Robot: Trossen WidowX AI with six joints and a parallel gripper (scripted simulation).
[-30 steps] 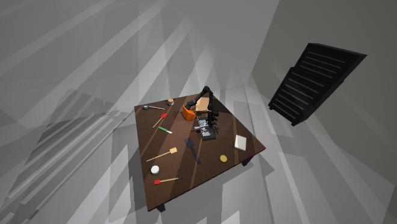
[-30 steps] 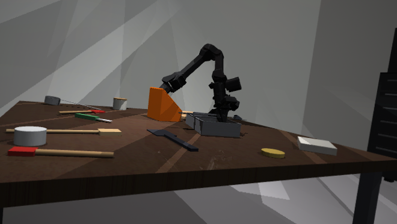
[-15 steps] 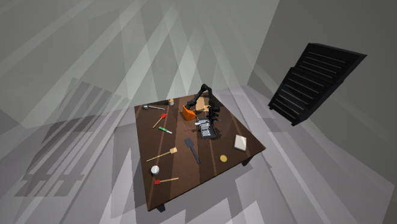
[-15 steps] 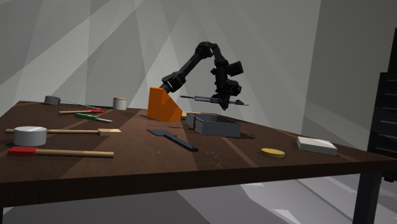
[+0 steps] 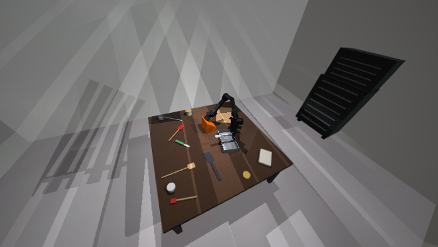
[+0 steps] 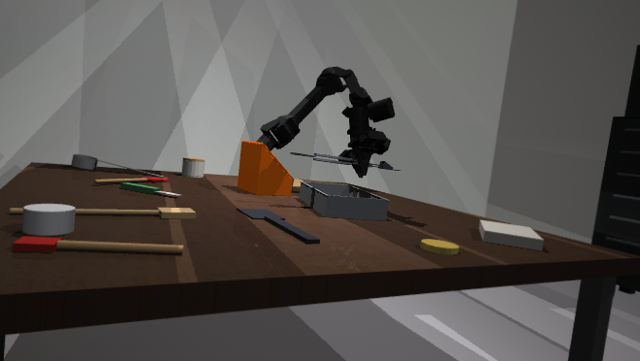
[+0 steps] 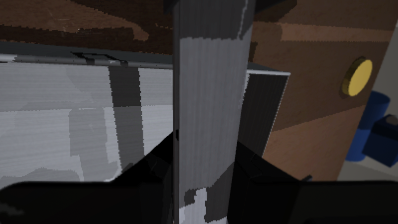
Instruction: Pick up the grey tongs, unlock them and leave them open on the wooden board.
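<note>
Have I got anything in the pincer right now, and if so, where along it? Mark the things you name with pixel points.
Yes: the long grey metal tongs [image 5: 222, 135] [image 6: 326, 157] [image 7: 212, 100], gripped crosswise partway along their length, with both ends sticking out past the pincer [image 6: 361, 170].

The kind of place cannot be told for certain. Kitchen-type things lie on the brown table [image 5: 232, 172] [image 6: 121, 272]: a roasting tin [image 5: 230, 147] [image 6: 356, 208] toward the far edge, a dark spatula [image 5: 212, 166] [image 6: 291, 229], and red-headed tools near the left edge. A black slatted cabinet [image 5: 345, 89] [image 6: 625, 194] stands beyond the right edge, by plain grey walls.
</note>
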